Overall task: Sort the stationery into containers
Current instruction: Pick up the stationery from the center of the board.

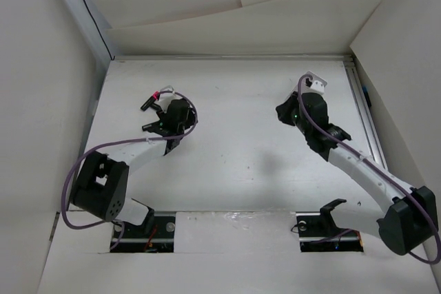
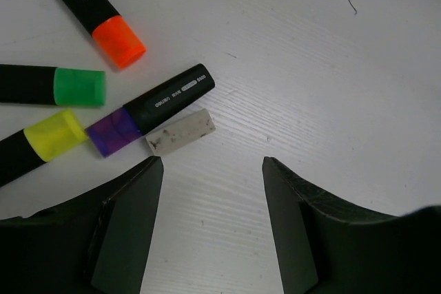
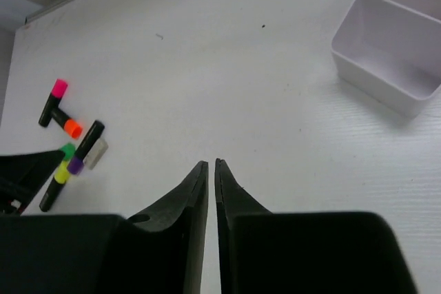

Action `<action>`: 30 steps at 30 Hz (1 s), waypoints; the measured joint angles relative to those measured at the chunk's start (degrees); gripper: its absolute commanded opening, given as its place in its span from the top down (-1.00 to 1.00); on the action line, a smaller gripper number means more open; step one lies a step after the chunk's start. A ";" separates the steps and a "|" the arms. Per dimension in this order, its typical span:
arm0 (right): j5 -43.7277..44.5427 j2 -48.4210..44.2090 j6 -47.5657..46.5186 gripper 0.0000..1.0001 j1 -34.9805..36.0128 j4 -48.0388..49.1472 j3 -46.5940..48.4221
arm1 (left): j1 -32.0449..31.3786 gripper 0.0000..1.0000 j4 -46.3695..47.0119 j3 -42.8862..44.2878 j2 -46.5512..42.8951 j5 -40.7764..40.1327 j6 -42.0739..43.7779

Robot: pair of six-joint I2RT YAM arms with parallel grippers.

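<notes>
Black left gripper (image 2: 212, 164) hovers low, jaws spread; purple-capped highlighter (image 2: 164, 104) lies just ahead; right gripper (image 3: 211, 164) pressed together.

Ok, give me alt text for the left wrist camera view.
The left jaws, open, hover over a white table near an eraser beside a purple marker. An orange marker, green marker and yellow marker lie left.
</notes>
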 measured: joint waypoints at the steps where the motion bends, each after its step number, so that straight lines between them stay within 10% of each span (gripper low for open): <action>1: -0.37 -0.48 0.07 0.61 0.61 0.00 -0.52 | 0.09 -0.12 -0.09 0.02 0.02 0.24 -0.28; 6: -2.75 -0.42 0.17 0.19 1.62 0.20 -2.16 | -0.48 -0.14 -2.32 1.03 2.71 0.42 -1.95; 30: -7.21 -1.05 -0.28 0.07 3.21 1.31 -3.08 | 3.45 -0.06 -9.18 8.74 16.20 -1.70 -2.32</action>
